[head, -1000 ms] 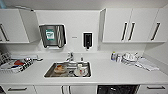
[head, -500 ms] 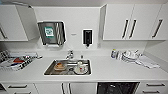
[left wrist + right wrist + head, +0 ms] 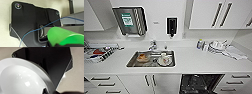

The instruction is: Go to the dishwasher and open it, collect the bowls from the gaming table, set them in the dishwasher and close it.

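2 bowls ride at the wrists. In the left wrist view, a small bright green plastic bowl (image 3: 62,36) sits at the gripper end, apparently held at its rim; finger closure cannot be told. In the right wrist view, a glossy white round bowl (image 3: 22,77) sits likewise, with grip state also indeterminate. Judgement: the green bowl is light, stiff and unlikely to break, though smooth; the rim is the sensible hold. The white bowl looks slicker and possibly fragile, so needs a firmer rim pinch. Outward, the head view shows the dishwasher (image 3: 201,83) open under the white countertop (image 3: 196,62), its dark racked interior exposed, right of the stainless sink (image 3: 151,59).
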